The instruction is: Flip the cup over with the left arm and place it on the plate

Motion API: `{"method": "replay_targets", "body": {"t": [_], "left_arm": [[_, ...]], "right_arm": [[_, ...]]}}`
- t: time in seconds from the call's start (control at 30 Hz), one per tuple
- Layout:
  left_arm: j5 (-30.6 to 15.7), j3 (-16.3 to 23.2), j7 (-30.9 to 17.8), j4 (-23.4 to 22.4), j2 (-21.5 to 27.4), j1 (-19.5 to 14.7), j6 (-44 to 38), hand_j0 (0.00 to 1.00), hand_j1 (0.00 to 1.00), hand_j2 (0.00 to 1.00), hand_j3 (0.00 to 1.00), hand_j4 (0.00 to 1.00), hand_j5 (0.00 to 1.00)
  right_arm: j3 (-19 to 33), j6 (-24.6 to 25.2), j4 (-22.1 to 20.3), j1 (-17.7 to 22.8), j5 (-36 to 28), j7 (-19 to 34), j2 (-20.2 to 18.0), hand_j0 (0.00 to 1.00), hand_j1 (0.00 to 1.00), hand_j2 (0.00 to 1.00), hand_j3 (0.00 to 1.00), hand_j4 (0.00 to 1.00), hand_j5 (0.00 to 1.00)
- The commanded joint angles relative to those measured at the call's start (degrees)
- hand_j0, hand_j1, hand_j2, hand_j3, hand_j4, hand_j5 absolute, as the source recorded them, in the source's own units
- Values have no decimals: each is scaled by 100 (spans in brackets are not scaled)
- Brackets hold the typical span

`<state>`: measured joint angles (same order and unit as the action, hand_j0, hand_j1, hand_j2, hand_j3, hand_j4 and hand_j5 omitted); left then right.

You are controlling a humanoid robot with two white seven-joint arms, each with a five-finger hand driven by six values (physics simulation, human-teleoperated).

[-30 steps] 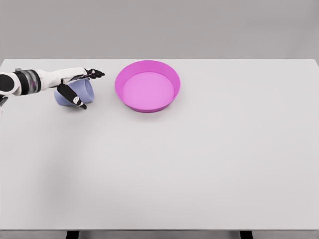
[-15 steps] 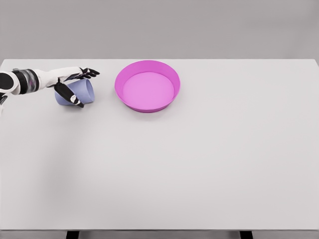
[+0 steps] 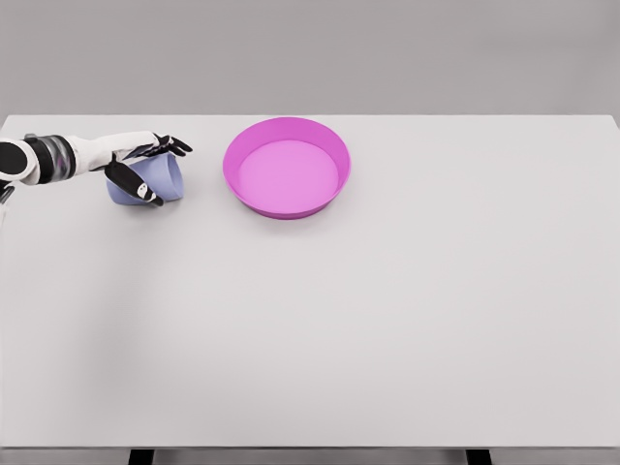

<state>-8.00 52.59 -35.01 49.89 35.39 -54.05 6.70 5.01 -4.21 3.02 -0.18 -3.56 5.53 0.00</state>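
From the head view I see my left hand (image 3: 143, 167) reaching in from the left edge, low over the far left part of the white table (image 3: 387, 329). Its fingers (image 3: 172, 145) lie across the top of the cup (image 3: 153, 180) and the thumb (image 3: 136, 186) wraps the near side, so the hand is clamped on the cup. The cup is pale blue-purple and lies on its side on the table, with 1 end facing right toward the plate (image 3: 287, 167). The plate, a magenta dish with a raised rim, sits just right of the cup, not touching it.
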Motion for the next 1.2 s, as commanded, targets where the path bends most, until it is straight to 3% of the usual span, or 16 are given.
{"method": "replay_targets", "body": {"t": [0.0, 0.5, 0.63, 1.17], "left_arm": [[-17, -12, 1, 3, 3, 0, -2, 89, 89, 89, 89, 89, 89], [-52, -56, 1, 3, -59, 9, -2, 83, 83, 83, 83, 83, 83], [-35, -55, 1, 3, -103, 9, -2, 75, 75, 75, 75, 75, 75], [-184, -477, 1, 82, -103, 26, 156, 76, 76, 76, 76, 76, 76]], "right_arm": [[0, -1, -3, 0, 4, 1, 0, 100, 100, 100, 100, 100, 100], [0, -1, -3, 0, 4, 1, 0, 100, 100, 100, 100, 100, 100], [0, -1, -3, 0, 4, 1, 0, 100, 100, 100, 100, 100, 100], [0, -1, -3, 0, -5, 1, 0, 100, 100, 100, 100, 100, 100]]}}
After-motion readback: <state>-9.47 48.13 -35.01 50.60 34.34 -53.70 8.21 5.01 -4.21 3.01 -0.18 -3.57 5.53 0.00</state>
